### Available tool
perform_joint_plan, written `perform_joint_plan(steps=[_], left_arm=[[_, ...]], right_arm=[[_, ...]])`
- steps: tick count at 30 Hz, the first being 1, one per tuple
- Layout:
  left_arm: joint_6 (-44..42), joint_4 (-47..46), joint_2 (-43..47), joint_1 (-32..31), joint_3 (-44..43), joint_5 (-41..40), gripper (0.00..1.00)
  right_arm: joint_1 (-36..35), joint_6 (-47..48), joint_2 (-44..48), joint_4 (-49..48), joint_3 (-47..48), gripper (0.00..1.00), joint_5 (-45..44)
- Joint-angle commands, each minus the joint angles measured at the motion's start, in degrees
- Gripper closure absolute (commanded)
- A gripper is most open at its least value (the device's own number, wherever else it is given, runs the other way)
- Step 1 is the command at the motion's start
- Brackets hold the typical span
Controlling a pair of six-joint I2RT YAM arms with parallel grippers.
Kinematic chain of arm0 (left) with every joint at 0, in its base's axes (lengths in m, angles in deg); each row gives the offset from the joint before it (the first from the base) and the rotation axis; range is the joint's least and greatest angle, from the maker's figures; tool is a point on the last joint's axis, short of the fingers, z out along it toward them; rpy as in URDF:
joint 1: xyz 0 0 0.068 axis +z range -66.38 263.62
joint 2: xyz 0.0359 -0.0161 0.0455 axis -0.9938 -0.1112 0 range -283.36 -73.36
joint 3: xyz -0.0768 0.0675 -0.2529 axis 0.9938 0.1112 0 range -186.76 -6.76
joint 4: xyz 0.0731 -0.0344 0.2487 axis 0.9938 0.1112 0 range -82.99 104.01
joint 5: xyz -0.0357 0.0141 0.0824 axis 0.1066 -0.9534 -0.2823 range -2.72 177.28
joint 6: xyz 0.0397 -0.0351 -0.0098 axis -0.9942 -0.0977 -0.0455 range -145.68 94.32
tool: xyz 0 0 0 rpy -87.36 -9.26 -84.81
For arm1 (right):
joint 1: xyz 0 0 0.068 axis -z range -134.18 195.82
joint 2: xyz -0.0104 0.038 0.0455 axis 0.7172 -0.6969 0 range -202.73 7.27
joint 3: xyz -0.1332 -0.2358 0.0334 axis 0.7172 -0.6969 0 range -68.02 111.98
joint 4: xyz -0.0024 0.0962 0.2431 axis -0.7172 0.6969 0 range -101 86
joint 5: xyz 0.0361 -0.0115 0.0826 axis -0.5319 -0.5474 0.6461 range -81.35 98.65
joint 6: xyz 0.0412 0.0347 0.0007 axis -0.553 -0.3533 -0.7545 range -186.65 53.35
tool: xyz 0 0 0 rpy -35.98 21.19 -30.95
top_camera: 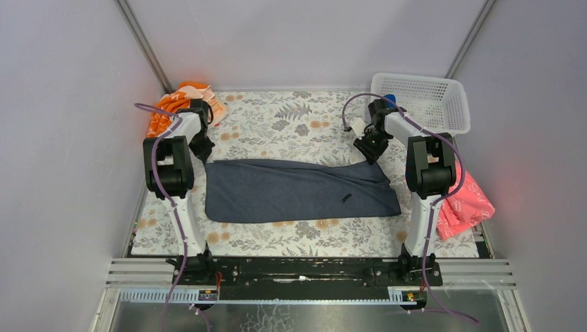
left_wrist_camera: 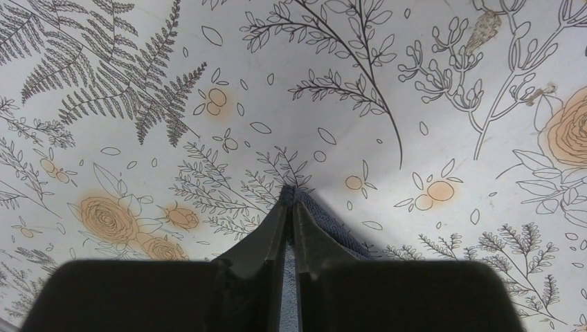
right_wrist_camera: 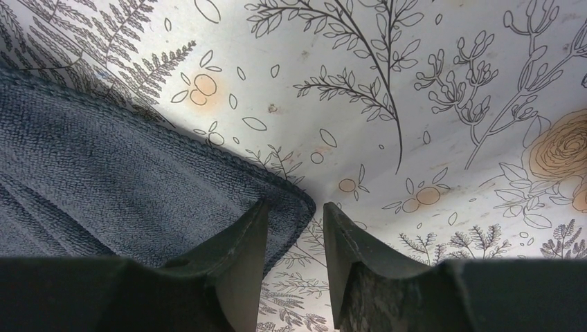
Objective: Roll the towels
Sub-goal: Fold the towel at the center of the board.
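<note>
Where the top view looks down, one counter under a floral cover carries the items.

Top view:
- Grey towel, one, spread flat across the middle of the frame, its far left corner pinched into a point.
- Blue towel, one, only a small bright patch showing inside the basket at upper right; its form cannot be told.
- White mesh basket, one, at the upper right corner of the counter.
- Orange cloth, one, bunched at upper left.
- Pink cloth, one, at the right edge beside the right arm.
- Arms, two. Left pincer is down at the grey towel's upper left corner, and right pincer is down at its upper right corner.

Left wrist view:
- Left pincer, jaws pressed together, nipping one corner of the grey towel. The cloth trails towards the lower right of the frame.

Right wrist view:
- Right pincer, jaws apart with a clear gap.
- Grey towel, filling the left half of the frame. Its hemmed corner reaches into the gap, touching the left-hand finger. The right-hand finger stands clear over the floral print, so nothing is clamped.
</note>
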Motion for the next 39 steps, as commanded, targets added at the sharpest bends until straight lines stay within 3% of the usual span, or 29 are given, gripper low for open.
perform_joint_plan(steps=[1, 24, 34, 39], left_arm=[[-0.48, 0.86, 1.61, -0.20, -1.06, -1.36, 0.95], [-0.57, 0.93, 1.18, -0.46, -1.06, -1.62, 0.95], [-0.65, 0.85, 0.83, -0.54, -1.15, -1.61, 0.95], [-0.70, 0.82, 0.71, -0.56, -1.35, -1.63, 0.95]], right_arm=[[-0.56, 1.50, 2.13, 1.30, 2.45, 0.58, 0.57], [-0.58, 1.93, -1.81, -1.00, -0.32, 0.65, -4.39], [-1.31, 3.97, -4.22, 0.48, -2.14, 0.66, -1.77], [-1.30, 4.90, -6.79, 2.36, 0.86, 0.80, -2.72]])
